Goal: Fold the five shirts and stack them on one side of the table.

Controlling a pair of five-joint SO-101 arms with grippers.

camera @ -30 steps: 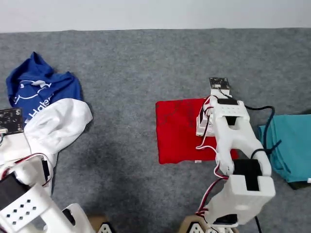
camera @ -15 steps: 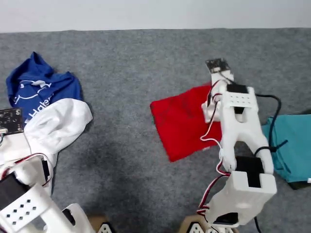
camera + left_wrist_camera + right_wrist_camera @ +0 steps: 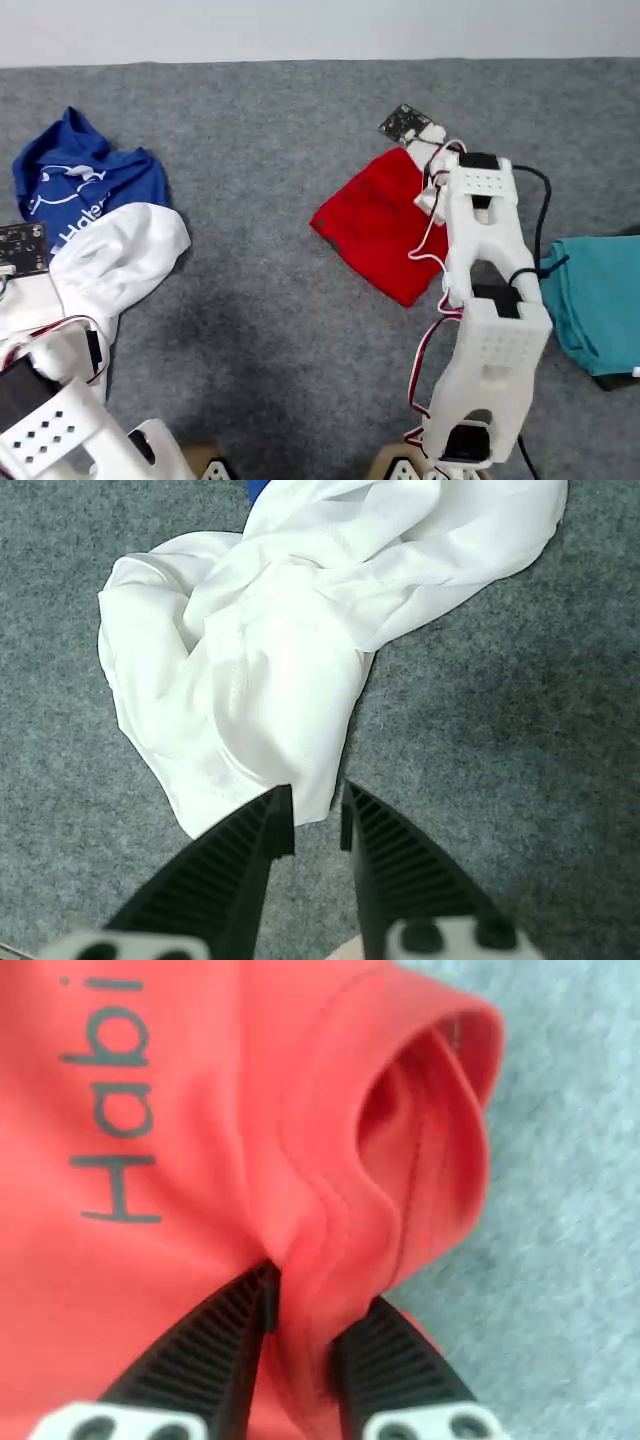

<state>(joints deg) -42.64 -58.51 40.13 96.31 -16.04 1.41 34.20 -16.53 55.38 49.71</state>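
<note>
Red shirt (image 3: 375, 225) first, from the high view: it lies folded but crooked near the middle of the grey table (image 3: 250, 120). A teal shirt (image 3: 600, 300) lies flat at the far right edge, well apart from the red one, and it looks folded too. On the other side the blue shirt (image 3: 85, 190) and the white shirt (image 3: 115, 255) are in messy lumps, the white one partly on the blue one. I count five shirts, with a dark one under the teal one. So I think the job is about half done: three look folded, two need folding, and a stack is begun at the right. The right arm (image 3: 485, 260) stretches out over the table, with its end at the red shirt's far corner. The left arm (image 3: 50, 420) sits low in the near left corner, beside the white shirt.

Left wrist view: the left gripper (image 3: 313, 795) hangs over the near edge of the white shirt (image 3: 260, 680). Its jaws are just a little apart. A bit of white cloth shows in the gap, but I can't tell if they touch it.

Right wrist view: the right gripper (image 3: 315, 1295) is pinched tight on a bunched fold of the red shirt (image 3: 150, 1260), just beside an open sleeve or neck hole. The cloth wrinkles up where it bites.
</note>
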